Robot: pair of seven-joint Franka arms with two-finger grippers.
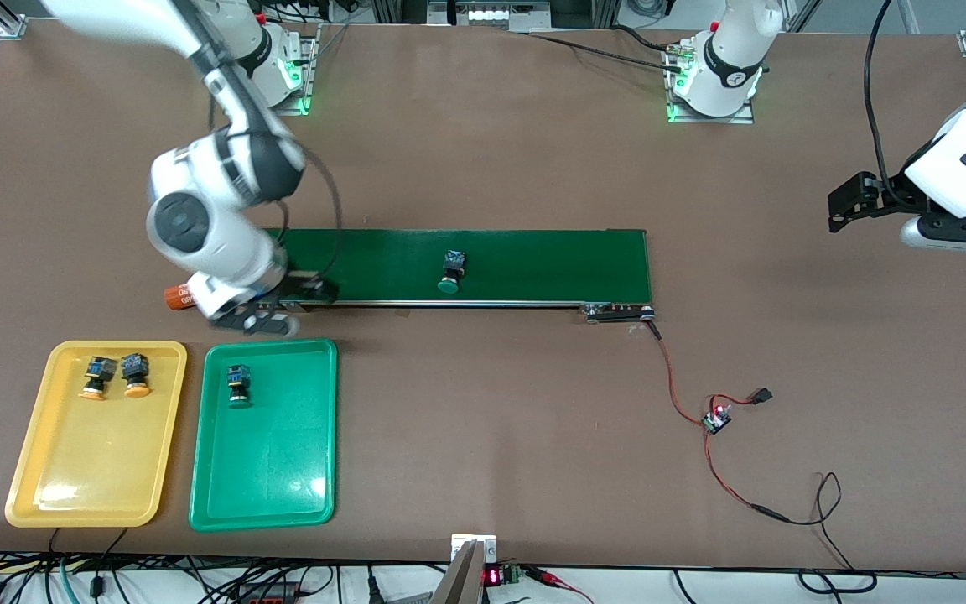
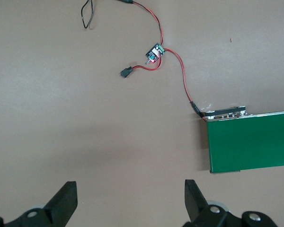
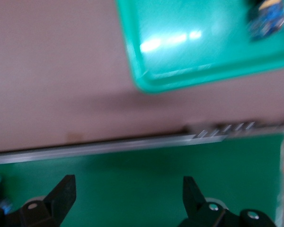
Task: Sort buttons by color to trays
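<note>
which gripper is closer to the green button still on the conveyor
Right. The right gripper is over the belt's end by the trays, near the green button; the left gripper waits open off the belt's other end.

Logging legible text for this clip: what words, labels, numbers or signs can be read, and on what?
None can be read in full.
Orange cylinder beside the conveyor belt, under the right arm: white print, mostly hidden by the arm, unreadable.
Red lit display at the table's front edge: digits too small to read.
Left arm's base: a small round mark, no legible wording.
Buttons, trays: no text seen.
</note>
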